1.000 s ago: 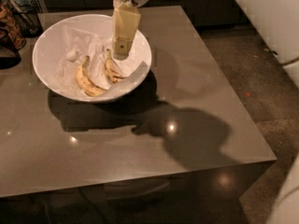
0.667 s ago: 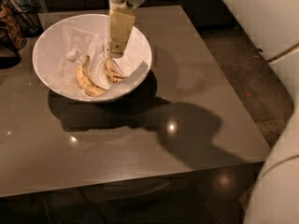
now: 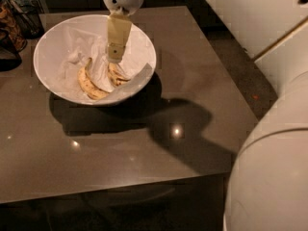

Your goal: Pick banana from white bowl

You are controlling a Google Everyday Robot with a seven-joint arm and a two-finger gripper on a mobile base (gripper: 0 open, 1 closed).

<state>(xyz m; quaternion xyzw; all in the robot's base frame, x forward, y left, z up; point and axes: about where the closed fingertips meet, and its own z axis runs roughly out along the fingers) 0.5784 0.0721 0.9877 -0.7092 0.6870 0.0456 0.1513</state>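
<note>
The white bowl [image 3: 53, 42], wide and lined with crumpled white paper, stands at the table's back left. Two bananas lie in it. The longer curved yellow banana [image 3: 88, 84] lies left of centre, its stem pointing up toward the middle. A shorter brown-speckled banana [image 3: 118, 75] lies to its right, near the front rim. My gripper [image 3: 115, 57] reaches down from the back into the bowl, its tip just above the upper end of the shorter banana and to the right of the longer one. Neither banana is lifted.
The bowl sits on a dark grey-brown table [image 3: 192, 81] with its edge at the front and right. Dark cluttered objects [image 3: 14, 23] stand at the far left. My white arm body [image 3: 274, 177] fills the lower right corner.
My gripper has shifted slightly left inside the bowl. My arm body has swung further into the lower right. The bananas have not moved.
</note>
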